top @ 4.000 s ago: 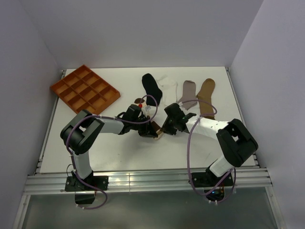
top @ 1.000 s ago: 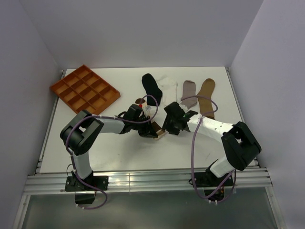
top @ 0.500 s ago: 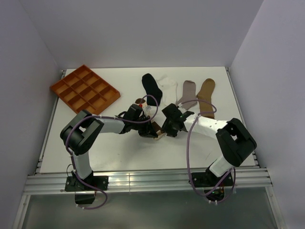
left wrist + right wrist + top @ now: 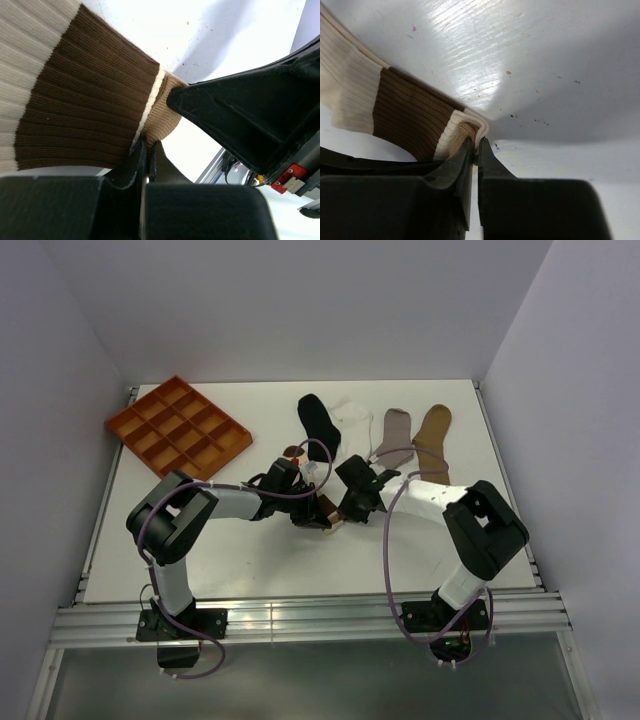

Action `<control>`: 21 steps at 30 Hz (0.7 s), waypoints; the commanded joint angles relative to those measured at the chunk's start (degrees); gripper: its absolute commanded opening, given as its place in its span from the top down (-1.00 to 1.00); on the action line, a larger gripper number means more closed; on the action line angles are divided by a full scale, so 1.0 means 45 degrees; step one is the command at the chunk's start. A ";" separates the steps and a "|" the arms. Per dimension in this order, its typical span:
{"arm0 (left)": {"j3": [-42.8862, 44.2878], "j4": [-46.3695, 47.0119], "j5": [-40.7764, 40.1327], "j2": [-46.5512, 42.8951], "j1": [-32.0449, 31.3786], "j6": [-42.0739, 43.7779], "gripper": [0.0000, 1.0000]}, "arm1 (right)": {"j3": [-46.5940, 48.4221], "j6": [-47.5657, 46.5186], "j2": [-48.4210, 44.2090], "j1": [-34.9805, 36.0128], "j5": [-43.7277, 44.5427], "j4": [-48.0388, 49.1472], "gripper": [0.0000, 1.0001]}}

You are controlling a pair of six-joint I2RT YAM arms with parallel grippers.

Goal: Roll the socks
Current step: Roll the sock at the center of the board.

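A cream sock with brown bands (image 4: 85,110) (image 4: 410,115) lies on the white table, and both grippers meet at its end (image 4: 336,523). My left gripper (image 4: 148,145) (image 4: 320,512) is shut on the sock's tan end. My right gripper (image 4: 476,147) (image 4: 346,510) is shut on the folded cream edge of the same end, from the opposite side. In the left wrist view a right finger (image 4: 250,115) sits right beside the tan end. In the top view the arms hide most of this sock. At the back lie a black sock (image 4: 318,422), a white sock (image 4: 352,420), a grey sock (image 4: 395,430) and a tan sock (image 4: 432,435).
An orange compartment tray (image 4: 178,426) stands at the back left. The right arm's forearm and cable (image 4: 420,495) run just in front of the grey and tan socks. White walls close in the table (image 4: 250,560) on three sides.
My right gripper has closed from slightly open onto the sock's edge and shifted slightly left toward the left gripper. The left gripper has stayed shut on the sock.
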 commanded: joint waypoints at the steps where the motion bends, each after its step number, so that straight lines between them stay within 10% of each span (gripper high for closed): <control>1: -0.0373 -0.1445 -0.1450 0.0313 -0.0088 0.0493 0.99 | 0.0672 -0.0459 0.0496 0.0077 0.0570 -0.0773 1.00; 21: -0.2578 0.0193 -0.4965 -0.3766 -0.0869 0.0903 0.07 | 0.3074 -0.1964 0.2430 0.0037 0.0825 -0.3550 1.00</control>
